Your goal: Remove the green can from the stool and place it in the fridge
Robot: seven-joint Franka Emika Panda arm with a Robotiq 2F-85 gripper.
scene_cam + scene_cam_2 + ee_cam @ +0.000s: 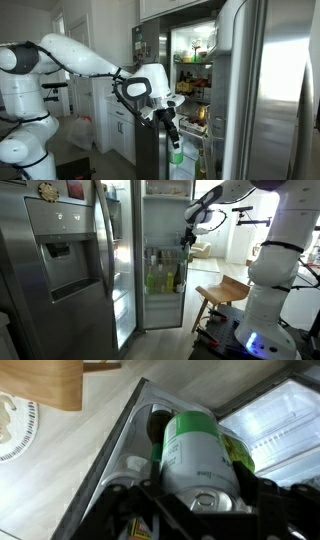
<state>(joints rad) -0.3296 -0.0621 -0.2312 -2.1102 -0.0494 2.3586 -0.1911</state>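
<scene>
The green can (193,448) has a white label and a silver top, and my gripper (200,485) is shut on it. In an exterior view my gripper (172,132) holds the can (176,154) at the open front of the stainless-steel fridge (268,90), low by the door shelves. In the other exterior view my gripper (189,236) is at the outer edge of the open fridge (60,280) door. The wooden stool (222,292) stands on the floor behind the arm, and its seat shows in the wrist view (55,382).
Bottles (160,278) fill a fridge door shelf near the gripper. Stocked shelves (196,50) are inside. A dark bottle (155,422) stands just beyond the can. White cabinets (122,130) and a white bag (80,132) lie behind the arm.
</scene>
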